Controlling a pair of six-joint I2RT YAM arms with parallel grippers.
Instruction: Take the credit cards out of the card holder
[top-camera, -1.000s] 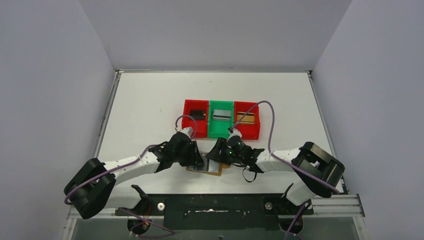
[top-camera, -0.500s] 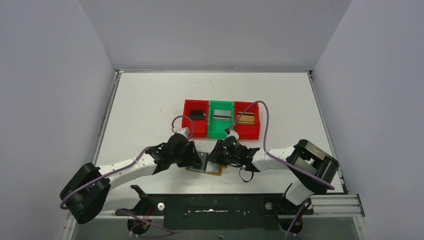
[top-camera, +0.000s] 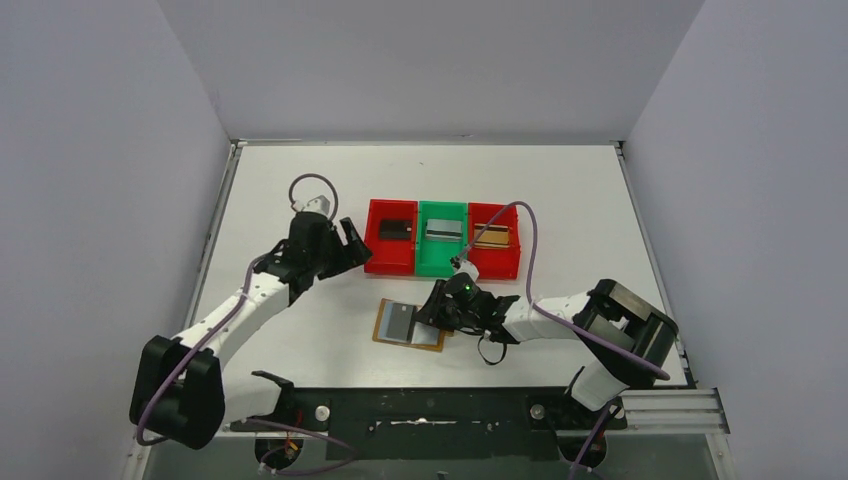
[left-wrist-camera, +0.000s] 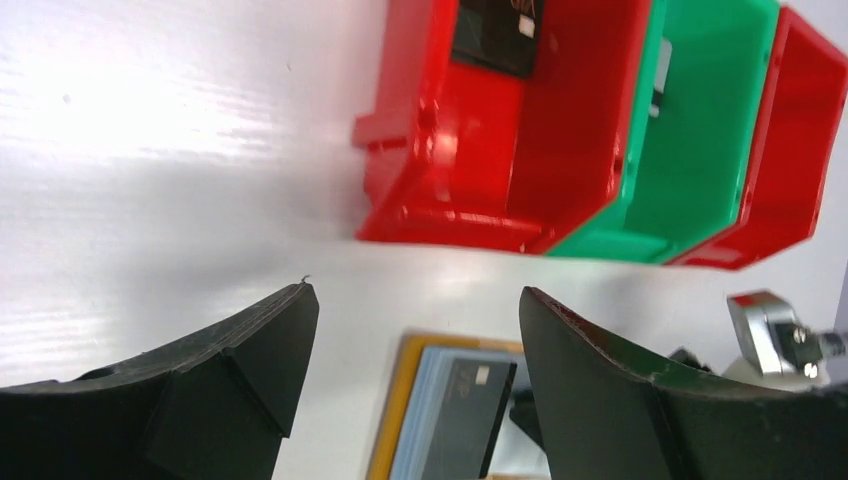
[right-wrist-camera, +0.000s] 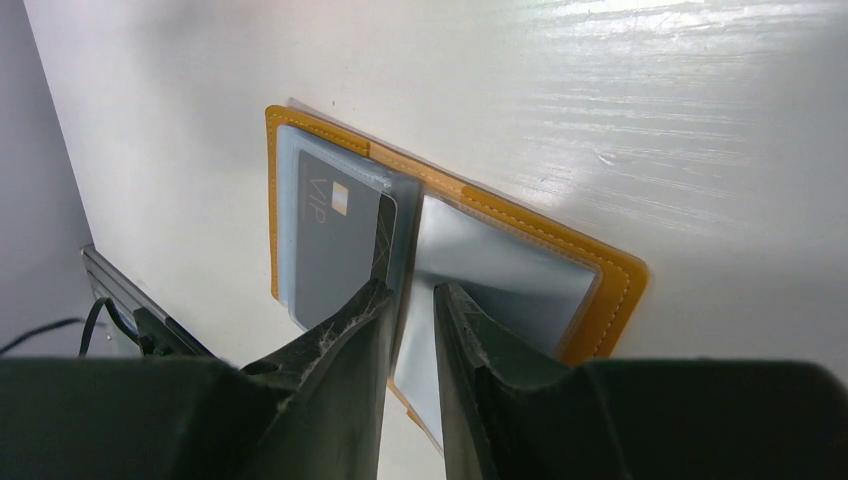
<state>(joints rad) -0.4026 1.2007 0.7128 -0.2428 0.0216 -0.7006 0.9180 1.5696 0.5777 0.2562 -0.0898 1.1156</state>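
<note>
- Holder (top-camera: 410, 336) lies open and flat on the table (top-camera: 290, 330) with its pale pockets up. All places below are taken from it.
- Grey card (right-wrist-camera: 335, 235) sits in the holder's left pocket and reads "VIP" in the right wrist view. Its near end is hidden behind a finger (right-wrist-camera: 335, 345).
- Right gripper (right-wrist-camera: 410, 290) is over the holder's middle fold, its arm coming in from the holder's right.
- Its jaws are almost closed, with only a thin gap. One finger is at the card's right edge and the other on the right pocket.
- A pale strip shows in that gap. Cannot tell whether card or pocket is pinched.
- From above, this gripper covers the holder's right edge.
- Left gripper (top-camera: 345, 240) is well apart from the holder, beyond it and to the left. Its jaws are wide and empty.
- Three bins stand in a touching row beyond the holder:
  - left red bin (top-camera: 390, 266) holds a black card (top-camera: 397, 229)
  - green bin (top-camera: 440, 266) holds a silver card (top-camera: 443, 229)
  - right red bin (top-camera: 495, 268) holds a gold card (top-camera: 490, 236)
- In the left wrist view:
  - the frame's bottom edge cuts off the holder
  - the top edge cuts off the black card
  - the green bin shows only a pale sliver inside
  - the right red bin's own wall hides its inside
</note>
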